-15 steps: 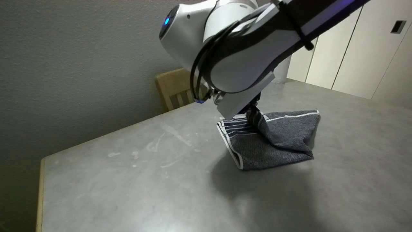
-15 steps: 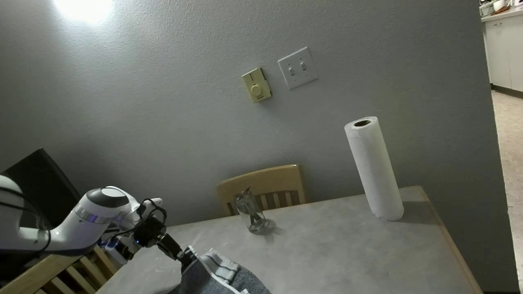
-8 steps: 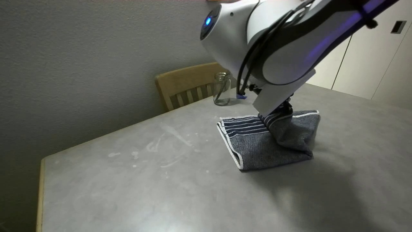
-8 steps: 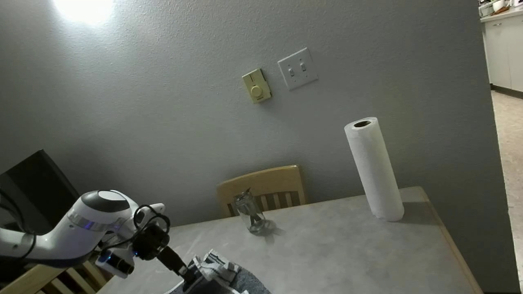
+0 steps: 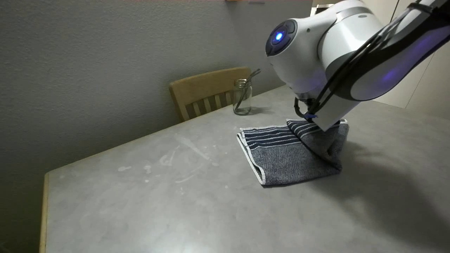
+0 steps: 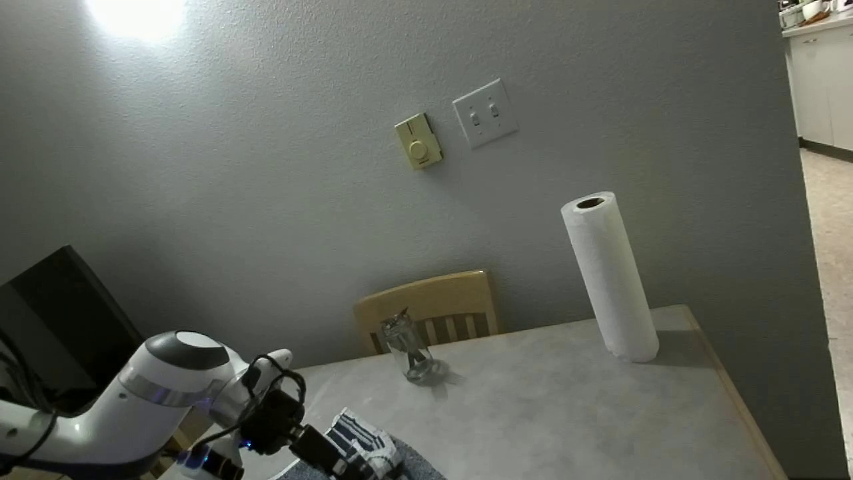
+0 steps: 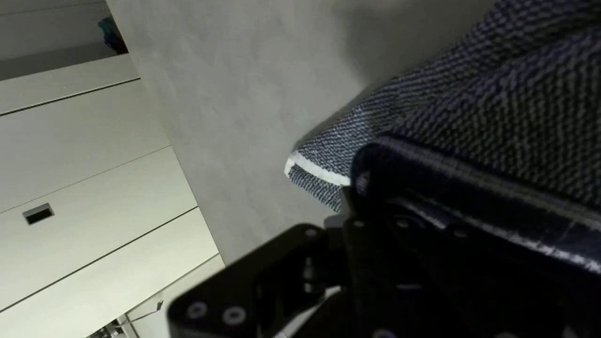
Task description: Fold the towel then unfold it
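While the arm (image 6: 143,413) sits at left in an exterior view, its gripper (image 6: 348,468) has the jaws clamped on the towel (image 6: 383,452), which is folded and kinda bunched, well in from the far edge of the table (image 6: 533,400). Glass jar (image 6: 404,343) sits near that edge, chair (image 6: 436,293) behind it, paper roll (image 6: 612,280) upright by the far right corner.

The towel (image 5: 281,161) is rough, matt woven cloth. My arm (image 5: 304,63) looks like smooth, glossy plastic — my gripper (image 7: 346,217) shows shiny metallic screw heads (image 7: 233,315). The table (image 5: 140,203) is smooth, softly glossy; the jar (image 5: 247,102), clear glass; the chair (image 5: 211,80), wood; the roll (image 6: 610,280), matt paper — the wall (image 5: 105,70), rough.
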### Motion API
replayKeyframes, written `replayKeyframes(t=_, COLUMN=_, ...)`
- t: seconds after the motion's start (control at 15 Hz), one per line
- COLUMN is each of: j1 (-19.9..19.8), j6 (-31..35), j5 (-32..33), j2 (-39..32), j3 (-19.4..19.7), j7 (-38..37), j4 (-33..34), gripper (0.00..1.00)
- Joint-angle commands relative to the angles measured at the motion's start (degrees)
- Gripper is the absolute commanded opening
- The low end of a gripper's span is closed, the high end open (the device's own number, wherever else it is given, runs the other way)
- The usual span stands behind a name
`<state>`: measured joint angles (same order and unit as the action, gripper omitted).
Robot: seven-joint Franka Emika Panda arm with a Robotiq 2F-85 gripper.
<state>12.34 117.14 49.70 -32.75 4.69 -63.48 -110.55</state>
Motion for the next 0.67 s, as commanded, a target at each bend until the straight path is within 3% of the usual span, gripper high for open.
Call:
replayKeyframes(t=0.0, j1=-2.55, j6=3.18, j5=5.07, j2=4.86, j3=0.75, j7=-0.72, j4=-5.96, gripper=0.01)
replayKeyframes(t=0.53, j1=-6.66, j6=4.17, j5=11.12, j2=7.75, j3=0.24, j7=-1.74, j4=-8.81, gripper=0.01)
replayKeyframes(t=0.6, j1=-6.82, j6=4.77, j5=11.02, j2=7.67, j3=0.07, j7=-2.16, j4=-8.75, gripper=0.28)
